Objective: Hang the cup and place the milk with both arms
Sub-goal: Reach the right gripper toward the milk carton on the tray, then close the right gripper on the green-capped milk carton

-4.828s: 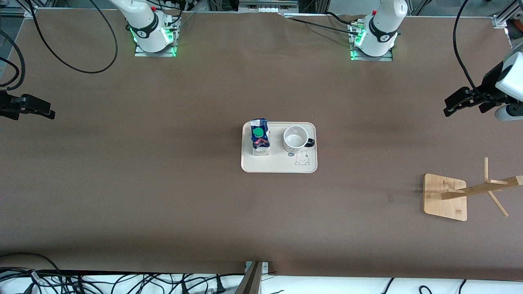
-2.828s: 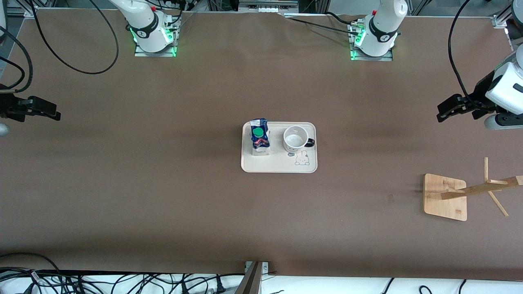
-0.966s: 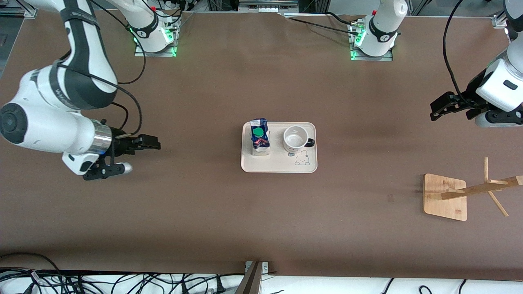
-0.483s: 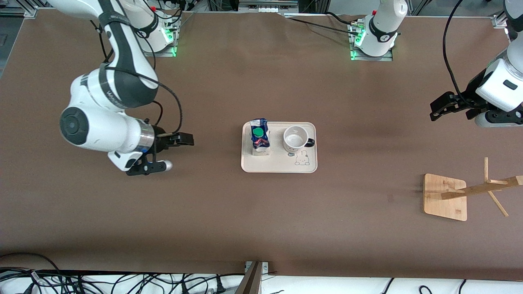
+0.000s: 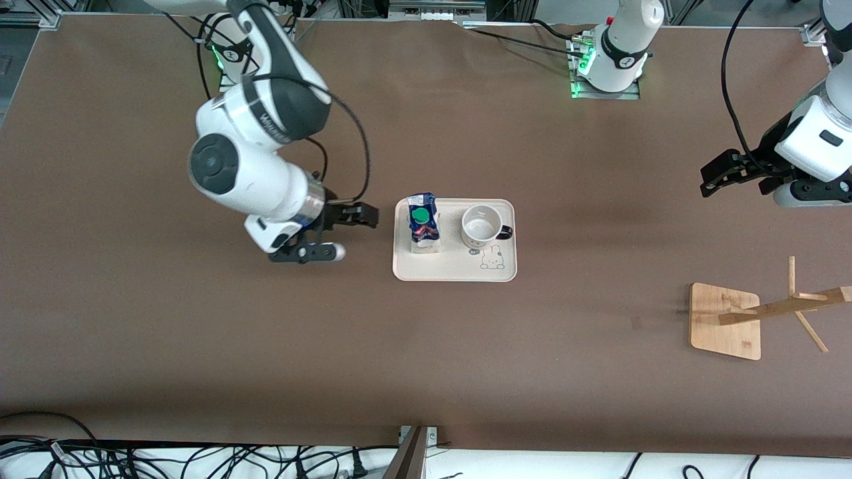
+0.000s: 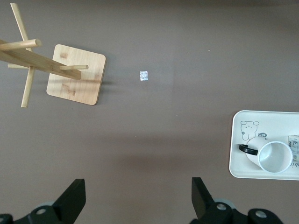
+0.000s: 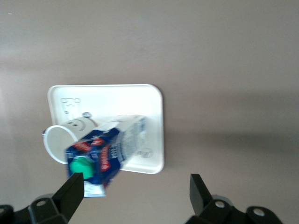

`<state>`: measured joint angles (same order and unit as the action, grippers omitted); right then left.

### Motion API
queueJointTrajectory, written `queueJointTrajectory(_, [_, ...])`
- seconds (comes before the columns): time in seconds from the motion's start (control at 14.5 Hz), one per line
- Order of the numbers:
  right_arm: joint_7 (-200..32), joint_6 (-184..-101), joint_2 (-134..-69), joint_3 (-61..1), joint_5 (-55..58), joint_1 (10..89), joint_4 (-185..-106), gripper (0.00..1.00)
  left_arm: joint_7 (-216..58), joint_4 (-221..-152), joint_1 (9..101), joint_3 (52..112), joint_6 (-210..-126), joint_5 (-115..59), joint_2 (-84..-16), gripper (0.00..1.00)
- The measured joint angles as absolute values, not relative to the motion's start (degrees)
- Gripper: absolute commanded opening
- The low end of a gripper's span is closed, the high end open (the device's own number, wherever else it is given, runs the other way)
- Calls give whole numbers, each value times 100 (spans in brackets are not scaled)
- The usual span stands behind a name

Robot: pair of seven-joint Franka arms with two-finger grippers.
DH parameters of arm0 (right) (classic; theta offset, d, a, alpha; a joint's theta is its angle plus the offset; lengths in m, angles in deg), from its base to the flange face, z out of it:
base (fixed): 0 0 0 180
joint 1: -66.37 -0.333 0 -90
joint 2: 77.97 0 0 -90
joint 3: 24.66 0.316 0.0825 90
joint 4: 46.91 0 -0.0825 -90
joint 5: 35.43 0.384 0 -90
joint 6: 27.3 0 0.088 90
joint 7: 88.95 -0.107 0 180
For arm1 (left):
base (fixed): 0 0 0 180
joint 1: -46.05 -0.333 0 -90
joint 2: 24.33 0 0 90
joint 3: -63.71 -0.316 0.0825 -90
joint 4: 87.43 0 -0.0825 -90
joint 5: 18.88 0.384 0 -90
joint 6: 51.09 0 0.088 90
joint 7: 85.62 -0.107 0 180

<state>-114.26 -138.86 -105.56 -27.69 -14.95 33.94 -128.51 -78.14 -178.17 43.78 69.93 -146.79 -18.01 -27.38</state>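
The milk (image 5: 424,225), a blue-and-white carton with a green cap, stands on a cream tray (image 5: 454,269) mid-table; it also shows in the right wrist view (image 7: 105,154). The cup (image 5: 482,226), a white mug with a black handle, stands on the tray beside the milk, toward the left arm's end; it shows in the left wrist view (image 6: 273,157) and in the right wrist view (image 7: 60,140). My right gripper (image 5: 365,215) is open and empty just off the tray's edge, close to the milk. My left gripper (image 5: 711,181) is open and empty, up over the table's left-arm end.
A wooden cup rack (image 5: 765,313) with a square base and slanted pegs stands nearer the front camera at the left arm's end; it shows in the left wrist view (image 6: 56,70). A small pale scrap (image 6: 144,75) lies on the brown table between rack and tray.
My right arm has swung in from its end of the table to the tray's edge beside the milk. My left gripper crept slightly toward the middle, then held still. Milk and cup have not moved.
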Motion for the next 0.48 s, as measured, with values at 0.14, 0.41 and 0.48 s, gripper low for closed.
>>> queueJointTrajectory(0.14, [-11955,-14224,-10629,-2765,-1495,3045,-12853,100,-7814,-17817,4378,6994,-14679,-1801,-2738,100])
queueJointTrajectory(0.41, [-12892,-14994,-10927,-2764,-1495,2551,-12855,100,-7814,-17817,4378,6994,-14679,-1801,-2738,100])
queueJointTrajectory(0.48, [-12946,-15049,-10977,-2765,-1494,2517,-12854,100,-7814,-17816,4378,6994,-14679,-1801,-2738,100])
